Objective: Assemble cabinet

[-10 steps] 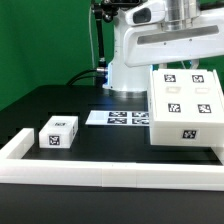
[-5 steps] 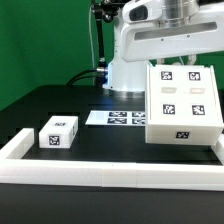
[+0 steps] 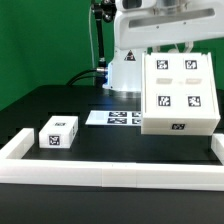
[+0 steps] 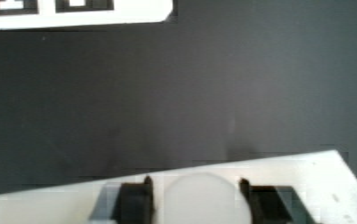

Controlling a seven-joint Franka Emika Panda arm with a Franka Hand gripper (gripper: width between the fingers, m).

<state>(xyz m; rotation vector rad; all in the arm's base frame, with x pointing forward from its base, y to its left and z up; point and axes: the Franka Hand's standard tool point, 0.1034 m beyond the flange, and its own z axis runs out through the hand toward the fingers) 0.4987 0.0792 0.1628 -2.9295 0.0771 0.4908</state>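
Jaws seem clamped on box [image 3: 180,92], which is held tilted; slip or swing is risked, weight hanging far below grip.

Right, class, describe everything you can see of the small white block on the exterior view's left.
The small white block is a boxy piece of what looks like matte white plastic. One square black-and-white tag shows on its top face and another on the face toward the camera. It sits flat on the black table, turned slightly askew, behind the white rail and apart from it. Nothing else touches it.
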